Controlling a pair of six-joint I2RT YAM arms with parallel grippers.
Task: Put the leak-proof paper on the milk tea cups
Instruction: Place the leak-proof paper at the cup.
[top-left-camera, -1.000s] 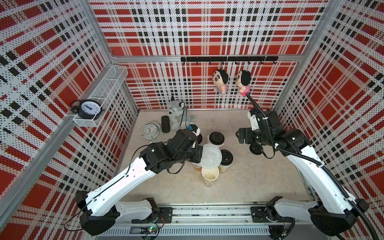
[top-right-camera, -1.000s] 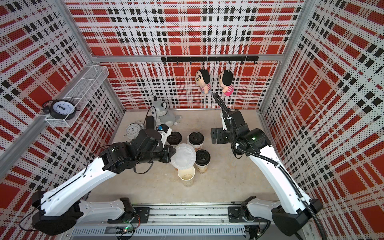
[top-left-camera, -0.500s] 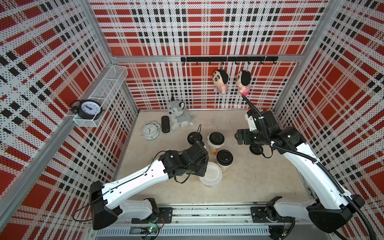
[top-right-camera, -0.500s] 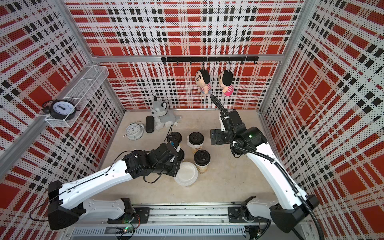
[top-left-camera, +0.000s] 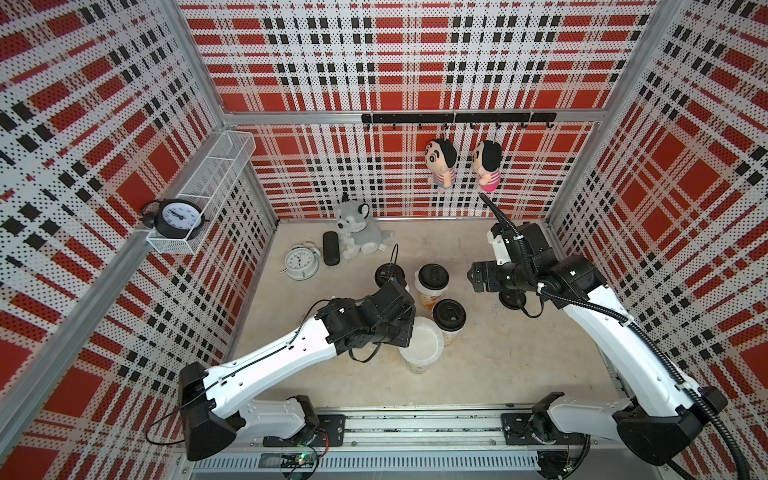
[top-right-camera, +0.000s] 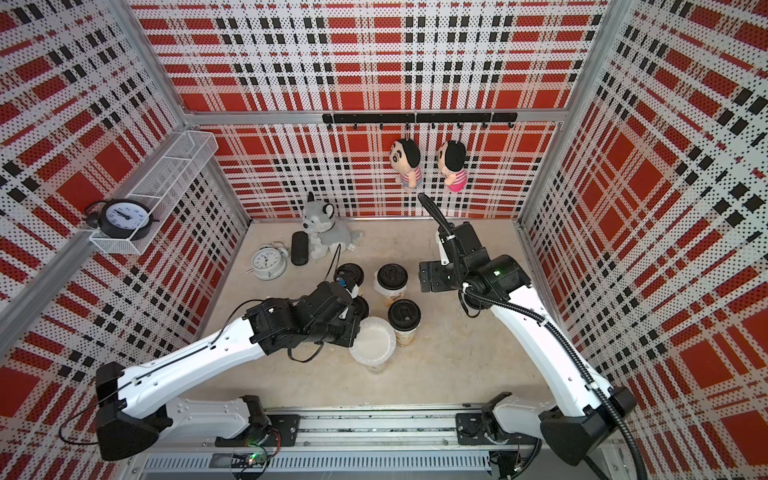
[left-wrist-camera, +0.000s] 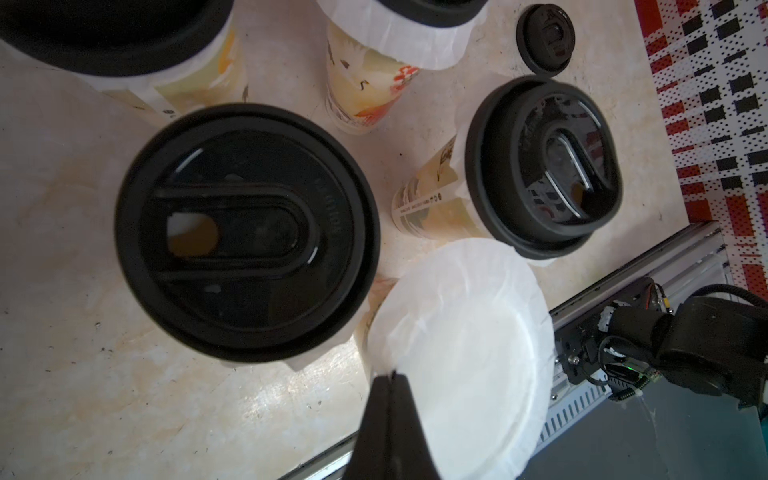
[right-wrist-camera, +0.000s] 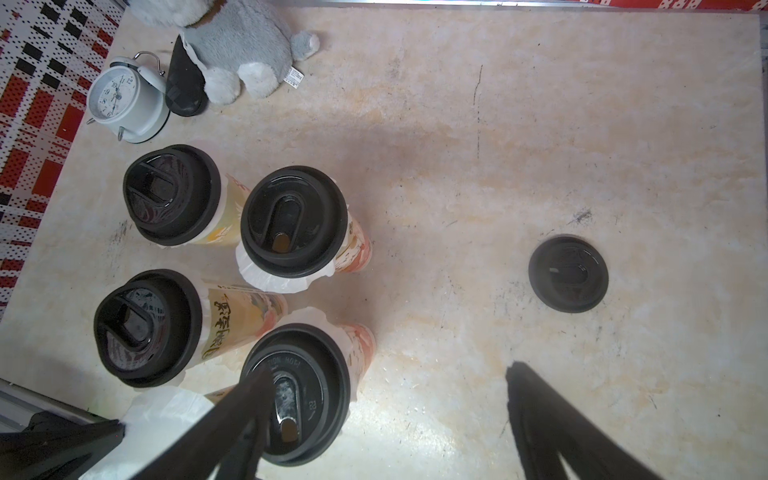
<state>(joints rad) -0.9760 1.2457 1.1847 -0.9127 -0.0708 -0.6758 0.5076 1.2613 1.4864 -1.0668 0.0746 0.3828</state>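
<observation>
Left wrist view: lidded milk tea cups (left-wrist-camera: 432, 195) crowd the leak-proof paper (left-wrist-camera: 461, 332).

Even bright light, blurred wrist-view foregrounds

White arm shells (top-left-camera: 270, 365), black joints (top-left-camera: 208, 424) (corrugated cables (top-left-camera: 496, 212) outside).

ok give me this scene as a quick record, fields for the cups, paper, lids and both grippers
lidded cups: four milk tea cups, each under a black lid
fifth cup: front of the group, no lid
leak-proof paper: one sheet over the fifth cup's mouth
left gripper: shut on the sheet's rim
right gripper: open, holding nothing, above the table
spare lid: flat on the table, apart from the cups
other: white alarm clock and grey plush dog at the back
</observation>
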